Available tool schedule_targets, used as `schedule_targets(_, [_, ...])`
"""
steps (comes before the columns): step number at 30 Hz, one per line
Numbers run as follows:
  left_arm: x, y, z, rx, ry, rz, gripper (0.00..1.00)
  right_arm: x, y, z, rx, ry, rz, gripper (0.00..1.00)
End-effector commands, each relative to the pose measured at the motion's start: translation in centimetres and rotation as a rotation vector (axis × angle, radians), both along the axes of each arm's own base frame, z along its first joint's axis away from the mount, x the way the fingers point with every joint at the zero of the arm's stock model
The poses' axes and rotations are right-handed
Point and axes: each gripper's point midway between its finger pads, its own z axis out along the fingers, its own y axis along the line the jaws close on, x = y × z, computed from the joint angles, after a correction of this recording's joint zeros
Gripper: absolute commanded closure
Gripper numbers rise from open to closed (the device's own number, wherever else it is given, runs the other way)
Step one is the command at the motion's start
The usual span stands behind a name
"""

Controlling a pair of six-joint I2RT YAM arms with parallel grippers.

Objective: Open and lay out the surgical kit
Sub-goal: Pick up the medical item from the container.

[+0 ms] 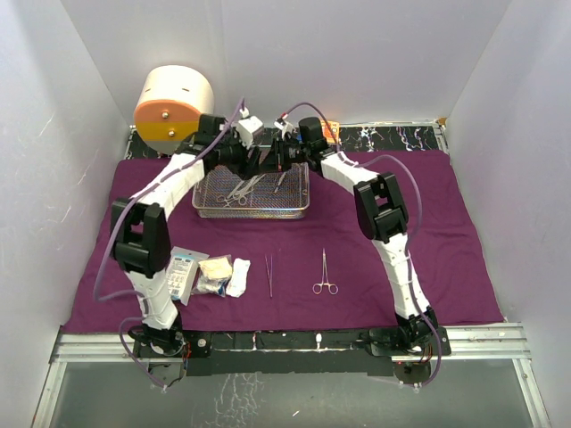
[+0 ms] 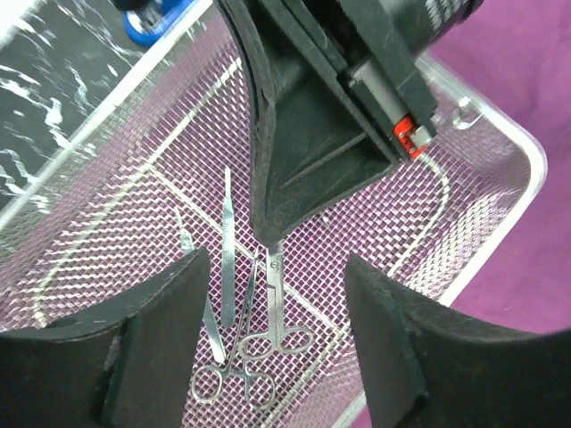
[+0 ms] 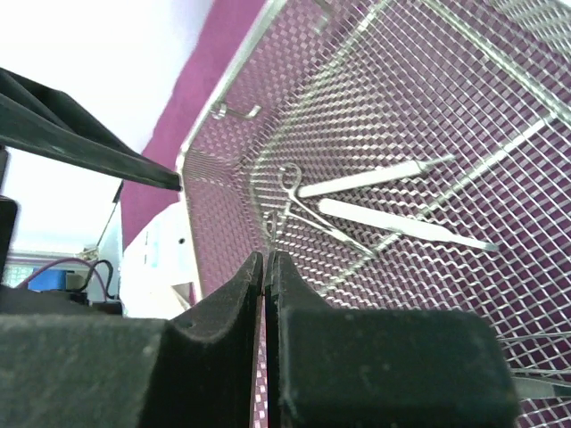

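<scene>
The purple cloth (image 1: pixel 464 250) lies spread flat, with the wire-mesh tray (image 1: pixel 252 214) at its back middle. Both grippers hang over the tray. My right gripper (image 2: pixel 268 230) is shut on the blade end of ring-handled forceps (image 2: pixel 277 303), whose rings point toward my left wrist camera. My left gripper (image 2: pixel 277 334) stands open, a finger on either side of those rings, touching nothing. A second pair of forceps (image 2: pixel 234 379) and two scalpels (image 2: pixel 227 250) lie on the mesh. On the cloth in front lie packets (image 1: pixel 186 272), gauze (image 1: pixel 216 273), tweezers (image 1: pixel 268 275) and forceps (image 1: pixel 326 275).
A cream-and-orange drum (image 1: pixel 174 107) stands at the back left. A black marbled strip (image 1: pixel 401 138) runs behind the cloth, with a small blue item (image 2: pixel 152 22) and an orange item (image 1: pixel 328 129) on it. White walls close in three sides.
</scene>
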Motion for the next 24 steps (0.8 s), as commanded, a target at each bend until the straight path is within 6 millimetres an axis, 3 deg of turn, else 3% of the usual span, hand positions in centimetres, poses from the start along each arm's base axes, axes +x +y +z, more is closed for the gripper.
schedule_targets(1, [-1.8,0.7,10.6,-0.036,-0.155,-0.004,0.33,-1.2,-0.8,13.8,0.139,-0.246,0.044,1.00])
schedule_targets(8, [-3.7,1.9,16.5,-0.053,-0.223,0.045,0.14,-5.6,-4.4,17.9,0.095,-0.316,0.085,1.00])
schedule_targets(12, [-4.7,2.4,17.1,-0.069,-0.229,0.077,0.11,-9.2,-7.2,18.1,-0.008,-0.364,0.131,1.00])
schedule_targets(18, [-5.9,3.2,15.3,-0.054,-0.210,0.102,0.10,-16.3,-12.9,15.0,-0.274,-0.373,0.239,1.00])
schedule_targets(24, [-6.5,3.3,13.5,-0.048,-0.182,0.105,0.10,-22.4,-19.5,9.8,-0.457,-0.302,0.311,1.00])
